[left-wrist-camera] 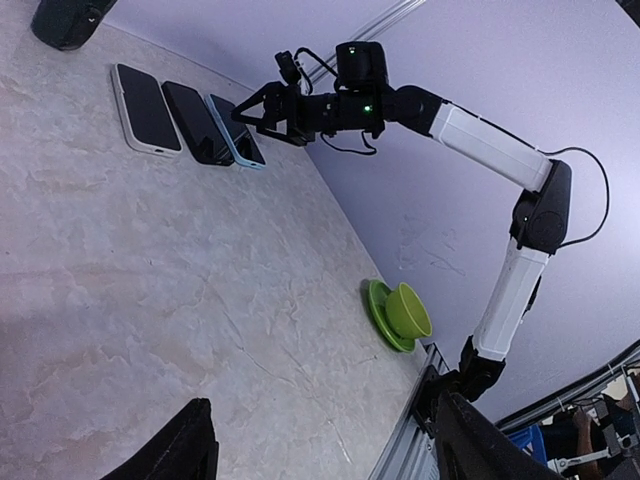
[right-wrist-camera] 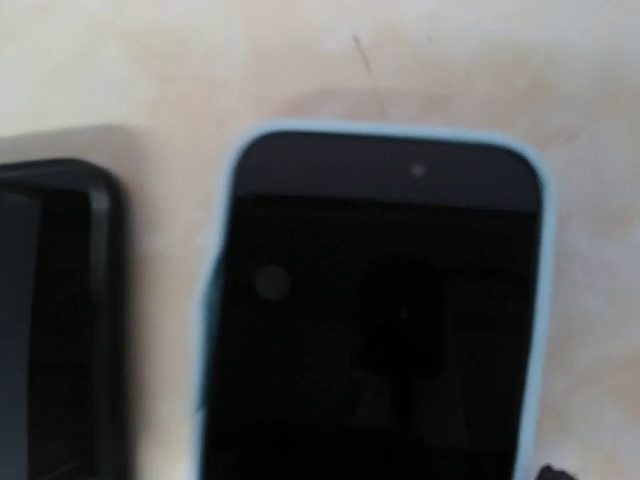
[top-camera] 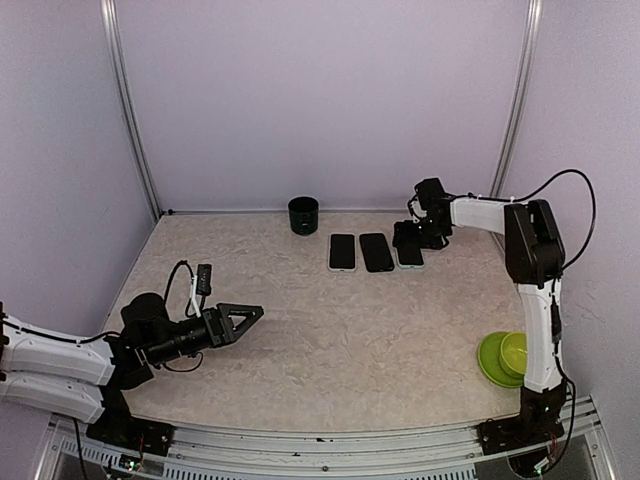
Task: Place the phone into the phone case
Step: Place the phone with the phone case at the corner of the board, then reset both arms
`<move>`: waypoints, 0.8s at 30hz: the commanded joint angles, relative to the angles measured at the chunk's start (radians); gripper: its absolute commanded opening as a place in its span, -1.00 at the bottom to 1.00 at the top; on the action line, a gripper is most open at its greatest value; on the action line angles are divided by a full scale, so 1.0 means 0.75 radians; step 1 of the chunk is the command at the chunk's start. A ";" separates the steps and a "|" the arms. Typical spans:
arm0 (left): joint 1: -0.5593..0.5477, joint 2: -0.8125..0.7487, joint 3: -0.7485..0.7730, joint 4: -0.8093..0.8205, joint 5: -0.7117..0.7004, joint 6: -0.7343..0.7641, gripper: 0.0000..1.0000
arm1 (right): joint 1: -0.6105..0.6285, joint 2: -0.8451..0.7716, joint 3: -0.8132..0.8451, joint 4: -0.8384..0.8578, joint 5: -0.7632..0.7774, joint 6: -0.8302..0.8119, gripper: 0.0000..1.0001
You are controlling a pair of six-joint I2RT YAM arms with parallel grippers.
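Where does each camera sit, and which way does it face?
Top external: high behind the bases, facing down toward the back wall; both arms show.
Left wrist: low over the table, facing the right arm; own fingers at bottom edge.
Right wrist: straight down, close over the blue-cased phone; own fingers unclear.
Shared: all three show that phone.

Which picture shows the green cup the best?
The left wrist view: the green cup sits whole on its saucer. The top view shows it small, beside the right arm. The right wrist view misses it.
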 commanded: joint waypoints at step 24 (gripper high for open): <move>-0.038 -0.372 0.261 -0.702 -0.395 0.344 0.46 | 0.315 -1.796 -1.408 0.292 0.122 0.026 0.99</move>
